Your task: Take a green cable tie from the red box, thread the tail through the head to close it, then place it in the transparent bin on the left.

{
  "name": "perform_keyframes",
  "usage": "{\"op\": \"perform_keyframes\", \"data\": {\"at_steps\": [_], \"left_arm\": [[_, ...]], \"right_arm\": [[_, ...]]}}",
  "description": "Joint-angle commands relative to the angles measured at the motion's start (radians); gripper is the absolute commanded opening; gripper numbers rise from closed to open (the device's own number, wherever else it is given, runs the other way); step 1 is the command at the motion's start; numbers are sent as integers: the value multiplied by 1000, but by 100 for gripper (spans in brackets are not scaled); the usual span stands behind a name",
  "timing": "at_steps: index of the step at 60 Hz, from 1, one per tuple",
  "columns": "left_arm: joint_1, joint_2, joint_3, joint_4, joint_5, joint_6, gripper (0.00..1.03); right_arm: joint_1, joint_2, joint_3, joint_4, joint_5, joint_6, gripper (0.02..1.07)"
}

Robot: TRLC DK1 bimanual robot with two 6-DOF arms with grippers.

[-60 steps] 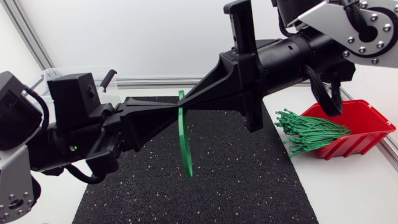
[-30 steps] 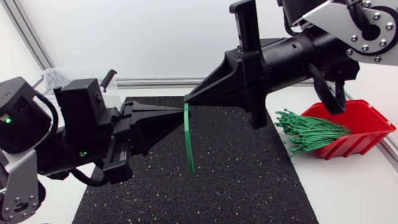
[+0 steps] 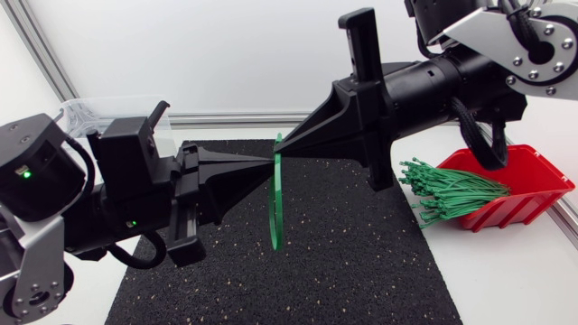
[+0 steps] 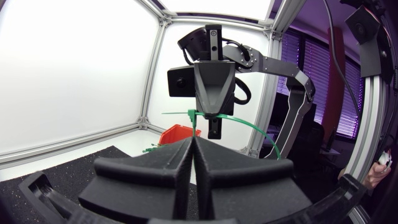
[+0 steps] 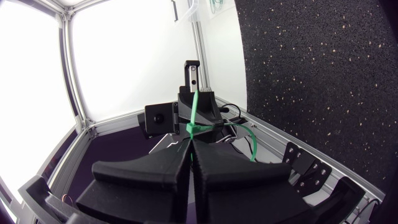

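At frame centre above the black mat (image 3: pixel 361 262), left gripper (image 3: pixel 268 162) and right gripper (image 3: pixel 281 148) tip to tip, both pinching a looped green cable tie (image 3: pixel 275 212)

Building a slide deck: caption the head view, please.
Left hand and right hand meet above the mat, both pinching a bent green cable tie.

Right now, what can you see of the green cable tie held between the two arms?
The cable tie is a thin green strip, plastic by its look, bent into a narrow loop. Its upper end sits where the left pincer and right pincer meet tip to tip, both shut on it; the loop hangs below them over the black mat, apparently clear of it. In the right wrist view a tail sticks past the head, so it looks threaded.
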Motion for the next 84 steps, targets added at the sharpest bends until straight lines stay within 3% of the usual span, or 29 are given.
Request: {"op": "perform_keyframes", "data": {"at_steps": [1, 8, 15, 17, 30, 34, 41, 50, 63, 71, 84], "left_arm": [[13, 15, 10, 16, -14, 18, 4], [7, 24, 12, 16, -21, 20, 4], [7, 40, 17, 16, -24, 34, 4], [8, 43, 15, 16, -24, 37, 4], [11, 53, 7, 19, -22, 48, 4], [13, 53, 7, 21, -22, 48, 4], [16, 53, 17, 21, -22, 46, 4], [17, 46, 35, 21, -24, 29, 4], [20, 29, 17, 19, -24, 31, 4], [14, 33, 4, 21, -24, 46, 4], [20, 40, -17, 21, -24, 103, 4]], "right_arm": [[0, -13, -37, 14, 8, 14, 8], [2, -22, -44, 23, 0, -9, 9], [14, -40, -35, -1, -31, -38, 36], [19, -51, -37, -1, -31, -40, 39], [39, -94, -55, -7, -26, -38, 38], [39, -99, -66, -6, -25, -40, 30], [37, -102, -86, -3, -22, -40, 30], [39, -60, -109, -4, -17, -41, 40], [22, -49, -144, 2, -17, -67, 40], [31, -51, -161, 4, -19, -89, 50], [45, -72, -164, 4, -22, -120, 51]]}}
